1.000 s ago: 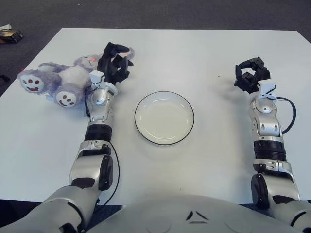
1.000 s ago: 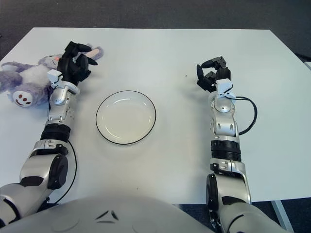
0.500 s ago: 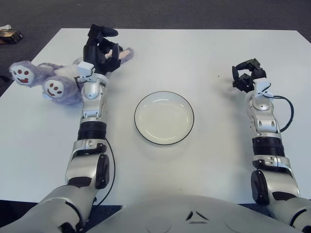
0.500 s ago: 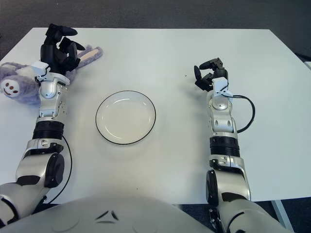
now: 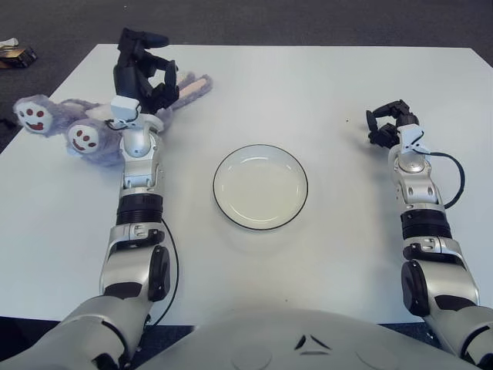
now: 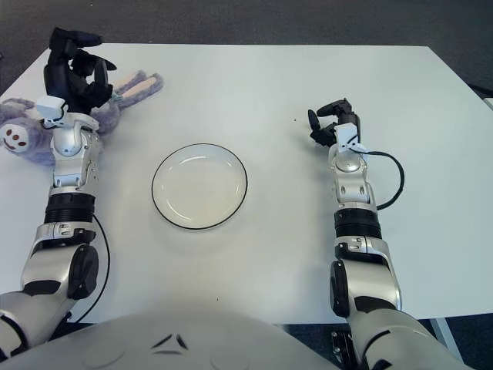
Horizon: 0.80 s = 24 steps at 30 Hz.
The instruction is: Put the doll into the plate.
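While the white table [image 5: 323,85] sits on dark carpet [image 5: 254,19], the left hand [image 5: 140,71] curls its fingers empty over the doll [image 5: 77,127]. Nearby lies the plate [image 5: 260,187]; the right hand [image 5: 389,123] hangs curled, holding nothing.

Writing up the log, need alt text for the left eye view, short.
The robot's left hand is over a purple plush doll lying at the far left of a white table, fingers partly curled and empty, raised clear of the doll. An empty white plate with a dark rim sits at the centre, and the right hand shows at the right, holding nothing.
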Motion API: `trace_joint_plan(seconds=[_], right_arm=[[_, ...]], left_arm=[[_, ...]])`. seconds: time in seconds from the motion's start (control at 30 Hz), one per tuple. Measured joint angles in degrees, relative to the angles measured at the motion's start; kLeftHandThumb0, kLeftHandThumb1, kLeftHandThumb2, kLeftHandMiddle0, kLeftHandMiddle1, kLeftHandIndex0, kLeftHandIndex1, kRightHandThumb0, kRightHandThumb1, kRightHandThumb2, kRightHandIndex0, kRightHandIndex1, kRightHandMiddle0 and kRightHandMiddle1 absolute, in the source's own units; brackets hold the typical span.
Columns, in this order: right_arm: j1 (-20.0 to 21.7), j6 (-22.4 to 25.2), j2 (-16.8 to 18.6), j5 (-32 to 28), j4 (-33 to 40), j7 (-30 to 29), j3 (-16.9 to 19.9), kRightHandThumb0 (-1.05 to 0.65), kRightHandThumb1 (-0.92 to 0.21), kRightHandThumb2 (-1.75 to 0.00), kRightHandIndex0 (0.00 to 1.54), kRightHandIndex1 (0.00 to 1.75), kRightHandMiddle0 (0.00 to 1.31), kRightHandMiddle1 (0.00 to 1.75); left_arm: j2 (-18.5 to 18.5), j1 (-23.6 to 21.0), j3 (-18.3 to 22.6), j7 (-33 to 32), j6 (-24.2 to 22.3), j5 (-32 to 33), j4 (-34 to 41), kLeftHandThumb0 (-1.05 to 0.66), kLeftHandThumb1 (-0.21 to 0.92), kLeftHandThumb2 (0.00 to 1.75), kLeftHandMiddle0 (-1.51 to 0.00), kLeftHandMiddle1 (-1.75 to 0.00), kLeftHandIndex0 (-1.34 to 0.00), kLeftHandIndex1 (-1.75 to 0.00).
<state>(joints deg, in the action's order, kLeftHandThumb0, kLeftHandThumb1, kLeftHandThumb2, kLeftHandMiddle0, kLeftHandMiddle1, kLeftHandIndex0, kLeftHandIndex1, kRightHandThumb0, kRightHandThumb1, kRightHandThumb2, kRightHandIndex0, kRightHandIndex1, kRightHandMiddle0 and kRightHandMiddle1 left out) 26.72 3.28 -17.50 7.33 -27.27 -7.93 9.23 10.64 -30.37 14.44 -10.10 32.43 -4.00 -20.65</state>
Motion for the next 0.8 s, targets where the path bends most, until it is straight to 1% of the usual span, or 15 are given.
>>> trace_joint_plan(seconds=[0.1, 0.23, 0.3, 0.33, 0.43, 0.5, 0.57, 0.8], right_arm=[[0.0, -0.1, 0.0, 0.0, -0.1, 0.0, 0.0, -0.37, -0.77, -0.68, 0.74, 1.75, 0.33, 1.7], [0.0, -0.1, 0.0, 0.0, -0.3, 0.0, 0.0, -0.37, -0.77, -0.68, 0.74, 1.75, 0.34, 1.7], [0.1, -0.2, 0.0, 0.0, -0.3, 0.0, -0.1, -0.37, -0.77, -0.67, 0.74, 1.75, 0.34, 1.69], [0.1, -0.2, 0.0, 0.0, -0.3, 0.0, -0.1, -0.37, -0.77, -0.67, 0.74, 1.75, 0.34, 1.69], [0.1, -0.2, 0.0, 0.0, -0.3, 0.0, -0.2, -0.37, -0.77, -0.67, 0.74, 1.75, 0.35, 1.69], [0.1, -0.2, -0.1, 0.0, -0.4, 0.0, -0.2, -0.37, -0.77, -0.66, 0.74, 1.75, 0.35, 1.68], [0.1, -0.2, -0.1, 0.0, -0.4, 0.0, -0.2, -0.37, -0.77, -0.66, 0.75, 1.75, 0.35, 1.68], [0.1, -0.2, -0.3, 0.0, -0.5, 0.0, -0.4, -0.37, -0.77, -0.65, 0.75, 1.75, 0.36, 1.67]], left_arm=[[0.5, 0.0, 0.2, -1.1, 2.6, -0.7, -0.5, -0.01, 0.78, 0.55, -0.46, -1.63, -0.4, -1.31], [1.0, 0.0, 0.3, -1.8, 4.2, -1.0, -1.4, -0.01, 0.79, 0.54, -0.46, -1.64, -0.41, -1.3], [1.6, 0.0, 0.5, -2.4, 7.1, -1.8, -3.1, -0.01, 0.8, 0.51, -0.44, -1.65, -0.42, -1.27], [2.0, 0.0, 0.6, -2.9, 9.3, -2.3, -4.1, -0.01, 0.8, 0.51, -0.43, -1.66, -0.43, -1.26], [3.1, 0.0, 0.8, -3.5, 13.1, -3.4, -6.0, -0.01, 0.81, 0.5, -0.42, -1.67, -0.44, -1.25], [3.8, 0.0, 1.0, -3.9, 14.6, -3.6, -6.8, -0.01, 0.82, 0.48, -0.41, -1.57, -0.41, -1.38], [4.3, 0.0, 1.2, -4.1, 15.6, -3.7, -7.2, -0.01, 0.83, 0.47, -0.4, -1.53, -0.41, -1.42], [6.3, 0.0, 1.6, -4.4, 17.6, -4.4, -7.7, 0.0, 0.85, 0.45, -0.38, -1.5, -0.39, -1.47]])
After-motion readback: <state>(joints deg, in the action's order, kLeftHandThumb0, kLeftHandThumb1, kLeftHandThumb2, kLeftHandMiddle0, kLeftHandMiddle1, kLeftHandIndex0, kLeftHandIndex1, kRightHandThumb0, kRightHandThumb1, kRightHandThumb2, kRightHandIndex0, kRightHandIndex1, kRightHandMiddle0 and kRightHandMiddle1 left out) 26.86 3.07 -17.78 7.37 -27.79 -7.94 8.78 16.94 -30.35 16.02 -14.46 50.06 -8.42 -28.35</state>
